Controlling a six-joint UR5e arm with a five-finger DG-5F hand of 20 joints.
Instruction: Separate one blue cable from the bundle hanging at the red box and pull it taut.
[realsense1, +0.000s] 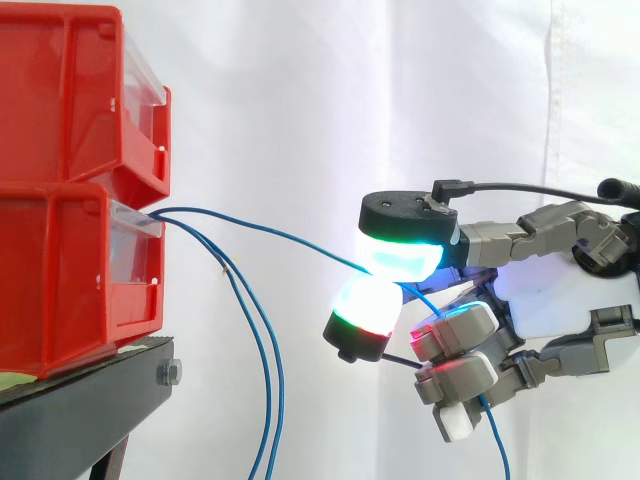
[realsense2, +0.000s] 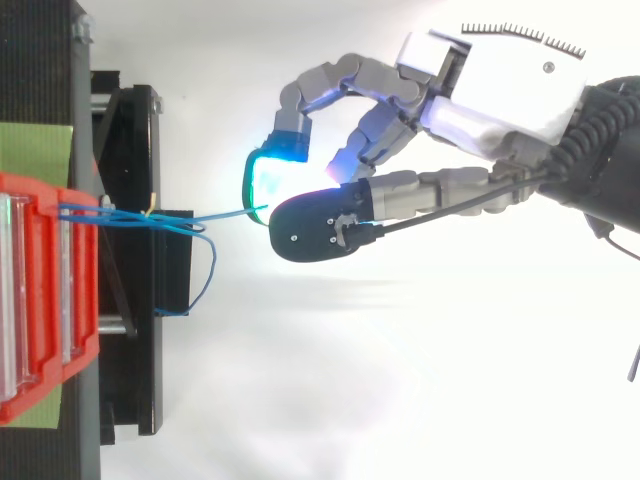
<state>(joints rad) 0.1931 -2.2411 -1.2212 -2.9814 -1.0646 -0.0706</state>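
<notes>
Two red boxes (realsense1: 70, 190) are stacked on a black stand at the left. Thin blue cables come out of the front of the lower box (realsense2: 40, 290). One blue cable (realsense1: 265, 232) runs nearly straight to the right from the box to my hand (realsense1: 560, 290), apart from the others. My hand is shut on that cable, pinching it between two glowing fingertips (realsense1: 400, 255); its loose end hangs down below the hand. Two other blue cables (realsense1: 262, 370) droop from the box toward the floor. From above, the held cable (realsense2: 225, 213) reaches the fingertips to the right of the stand.
The black stand (realsense1: 90, 400) carries the boxes, with a bolt at its front edge. A white curtain fills the background. The drooping cables hang in the gap between the stand and my hand.
</notes>
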